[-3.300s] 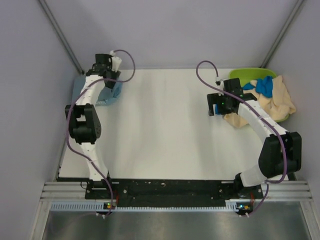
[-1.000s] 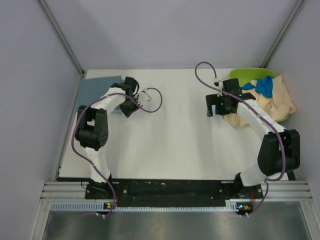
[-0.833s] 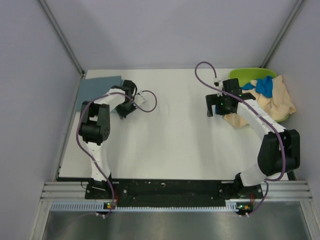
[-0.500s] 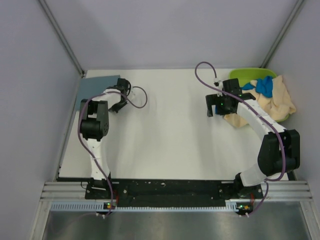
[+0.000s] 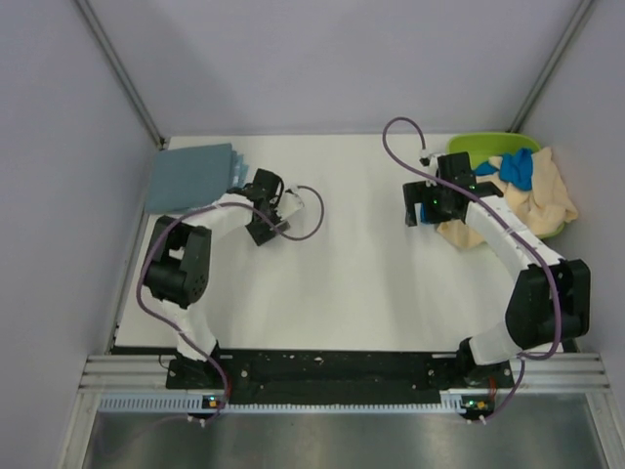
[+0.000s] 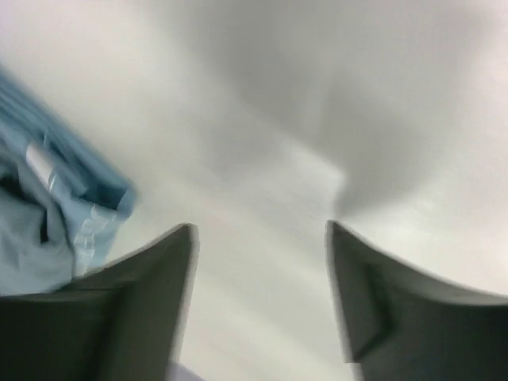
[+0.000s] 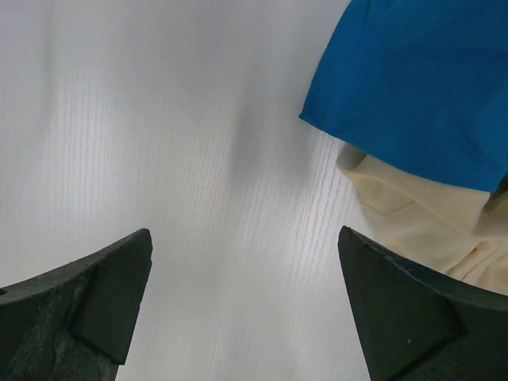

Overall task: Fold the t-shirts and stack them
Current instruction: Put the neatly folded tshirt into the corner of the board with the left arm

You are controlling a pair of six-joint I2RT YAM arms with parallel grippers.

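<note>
- Two arms reach out over the white table (image 5: 342, 278), one toward each far corner
- Left gripper (image 6: 258, 232): fingers spread apart with only bare table between them, holding nothing
- Slate shirt (image 5: 188, 176) lies folded flat in the table's 10 o'clock corner, and the left gripper hangs just off it at its 4 o'clock
- Seen from the left wrist, a layered edge of folded cloth (image 6: 48, 214) sits at 9 o'clock of the fingers; it is blurred, and I cannot tell whether it belongs to the slate shirt
- Right gripper (image 7: 244, 232): fingers stand wide apart over bare table, pinching nothing
- Blue shirt (image 5: 518, 168) lies crumpled on the cream shirt (image 5: 552, 200) at the table's 2 o'clock corner, both heaped in and over the green tub (image 5: 483, 145)
- Right gripper hovers at 9 o'clock of that heap; from its wrist the blue shirt shows at 1 o'clock and the cream shirt at 3 o'clock, both clear of the fingers
</note>
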